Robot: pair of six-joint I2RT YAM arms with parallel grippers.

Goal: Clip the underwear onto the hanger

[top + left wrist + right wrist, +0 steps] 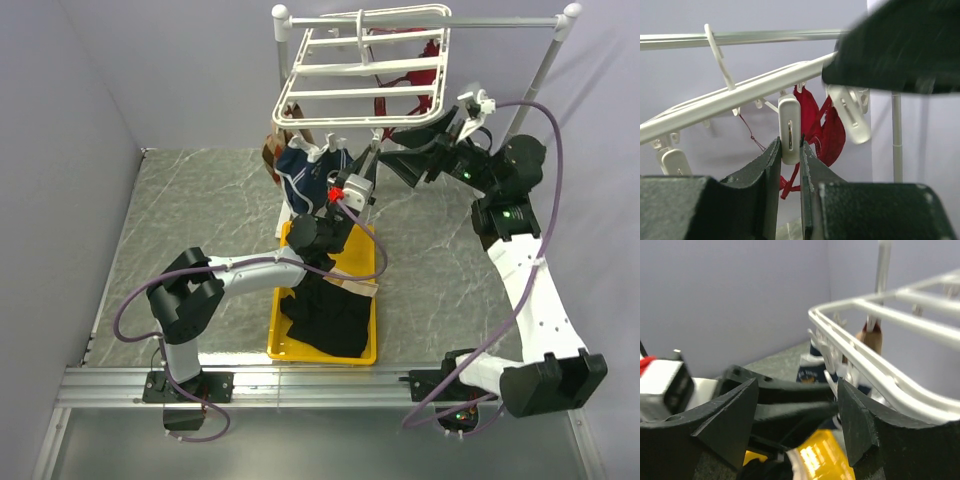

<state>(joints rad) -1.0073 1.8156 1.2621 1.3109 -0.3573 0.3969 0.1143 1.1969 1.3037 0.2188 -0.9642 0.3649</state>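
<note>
The black underwear (pixel 325 310) with its tan waistband lies heaped in a yellow bin (pixel 274 325), below the left arm. The white hanger (pixel 362 68) hangs from a pole at the back, with small clips under its bars. My left gripper (pixel 368 160) is raised to the hanger's front edge. In the left wrist view its jaws (pixel 789 146) are pressed on both sides of a white clip (pixel 789 127). My right gripper (pixel 395 160) is open and empty. In the right wrist view (pixel 797 390) its fingers stand on either side of the left gripper's black fingers.
A navy pair (pixel 305 175) hangs clipped at the hanger's front left. A red garment (pixel 832 130) hangs behind the hanger. The white pole stand (pixel 543 65) rises at the right. Grey walls close the left side and back.
</note>
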